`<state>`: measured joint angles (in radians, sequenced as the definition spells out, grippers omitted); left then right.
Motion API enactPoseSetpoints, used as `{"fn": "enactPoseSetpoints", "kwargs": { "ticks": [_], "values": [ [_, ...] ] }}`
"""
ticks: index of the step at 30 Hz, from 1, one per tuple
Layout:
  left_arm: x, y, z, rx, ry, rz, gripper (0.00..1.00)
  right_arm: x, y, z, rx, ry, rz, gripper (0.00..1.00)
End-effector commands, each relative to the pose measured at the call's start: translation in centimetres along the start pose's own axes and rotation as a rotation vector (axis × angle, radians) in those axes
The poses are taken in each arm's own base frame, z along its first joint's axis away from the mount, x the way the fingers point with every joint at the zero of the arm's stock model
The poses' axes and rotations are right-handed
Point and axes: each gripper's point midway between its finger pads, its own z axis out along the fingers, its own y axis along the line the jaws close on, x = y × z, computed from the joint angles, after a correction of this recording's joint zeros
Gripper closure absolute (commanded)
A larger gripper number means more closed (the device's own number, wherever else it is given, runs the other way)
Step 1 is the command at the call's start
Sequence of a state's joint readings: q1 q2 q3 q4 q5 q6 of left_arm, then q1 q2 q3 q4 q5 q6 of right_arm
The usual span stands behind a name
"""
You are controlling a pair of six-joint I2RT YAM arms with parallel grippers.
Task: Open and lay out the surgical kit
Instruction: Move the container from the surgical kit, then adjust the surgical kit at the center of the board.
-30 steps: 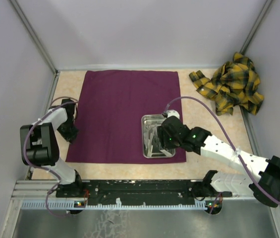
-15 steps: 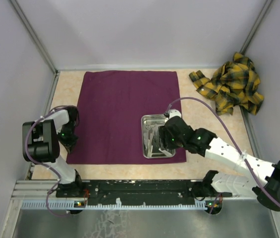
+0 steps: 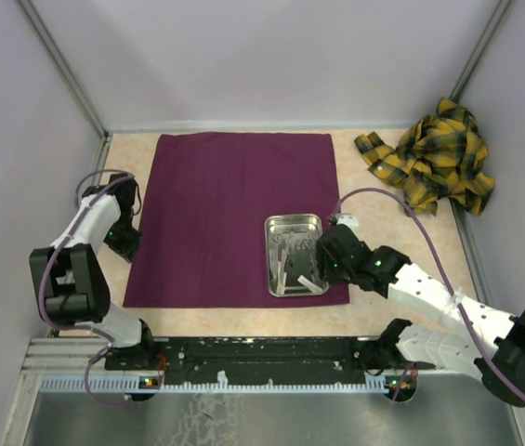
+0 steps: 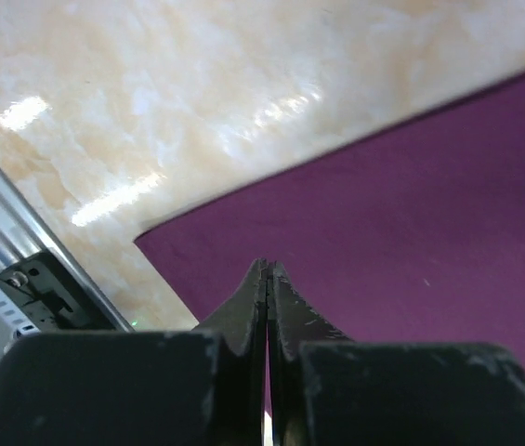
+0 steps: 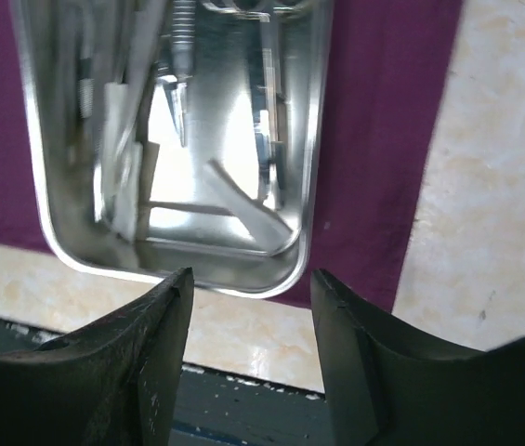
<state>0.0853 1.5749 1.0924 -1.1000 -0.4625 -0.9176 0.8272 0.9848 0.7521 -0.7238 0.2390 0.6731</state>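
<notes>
Looks stiff, thin, slippery: better pinch tools (image 5: 180, 84) in tray (image 5: 316, 139) at midshaft. With right gripper (image 5: 251, 279) gaping, empty; left gripper (image 4: 267, 274) pressed shut, nothing held.

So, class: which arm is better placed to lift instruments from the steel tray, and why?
Right. The right gripper sits open at the steel tray; the left gripper is shut at the left edge of the purple cloth.

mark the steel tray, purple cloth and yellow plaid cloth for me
steel tray (image 3: 296, 228): top external view, bare floor near its far end.
purple cloth (image 3: 225, 200): top external view, flat bare middle.
yellow plaid cloth (image 3: 434, 158): top external view, middle of the crumpled heap.
</notes>
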Motion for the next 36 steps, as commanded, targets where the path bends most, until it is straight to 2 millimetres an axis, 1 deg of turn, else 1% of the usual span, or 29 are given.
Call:
{"fn": "enactPoseSetpoints", "kwargs": {
  "ticks": [1,3,5,8,10,12,15,18,20,24,28,31,33,36],
  "values": [
    [1.1,-2.9,-3.1,0.194,0.026,0.056,1.00,-0.6,-2.7,0.5,0.082,-0.053,0.182,0.47],
    [1.7,-4.5,-4.0,0.271,0.021,0.100,1.00,-1.2,-4.2,0.2,0.133,-0.090,0.230,0.48],
    [2.4,-6.5,-4.9,0.356,-0.002,0.155,1.00,-1.6,-5.4,0.0,0.170,-0.114,0.276,0.51],
    [3.7,-8.6,-5.9,0.446,-0.027,0.235,1.00,-1.2,-7.0,0.3,0.213,-0.106,0.336,0.54],
    [4.5,-9.0,-5.8,0.469,-0.020,0.254,1.00,-0.5,-7.6,0.9,0.244,-0.076,0.361,0.56],
    [5.5,-9.0,-5.2,0.479,0.006,0.264,1.00,0.7,-7.9,1.5,0.263,-0.036,0.383,0.59],
    [7.1,-9.0,-4.5,0.497,0.047,0.282,1.00,2.7,-7.9,2.6,0.272,0.027,0.417,0.66],
    [9.1,-8.4,-3.9,0.496,0.085,0.303,1.00,4.5,-8.1,3.0,0.277,0.076,0.441,0.73],
    [10.0,-8.3,-3.5,0.505,0.095,0.297,1.00,5.3,-8.1,3.1,0.271,0.092,0.450,0.77],
    [11.2,-6.7,-1.9,0.423,0.132,0.272,1.00,6.4,-8.3,2.9,0.269,0.101,0.462,0.77],
    [12.1,-4.0,0.2,0.220,0.185,0.270,1.00,8.1,-8.5,3.2,0.287,0.136,0.462,0.77],
    [12.9,-2.9,1.4,0.121,0.225,0.285,1.00,9.3,-8.6,3.4,0.314,0.160,0.453,0.77],
    [13.5,-2.4,2.1,0.094,0.243,0.290,1.00,9.9,-8.6,3.3,0.341,0.172,0.444,0.77],
    [14.1,-1.9,2.5,0.095,0.247,0.278,1.00,11.0,-8.8,3.1,0.366,0.205,0.439,0.78]
  ]
}}
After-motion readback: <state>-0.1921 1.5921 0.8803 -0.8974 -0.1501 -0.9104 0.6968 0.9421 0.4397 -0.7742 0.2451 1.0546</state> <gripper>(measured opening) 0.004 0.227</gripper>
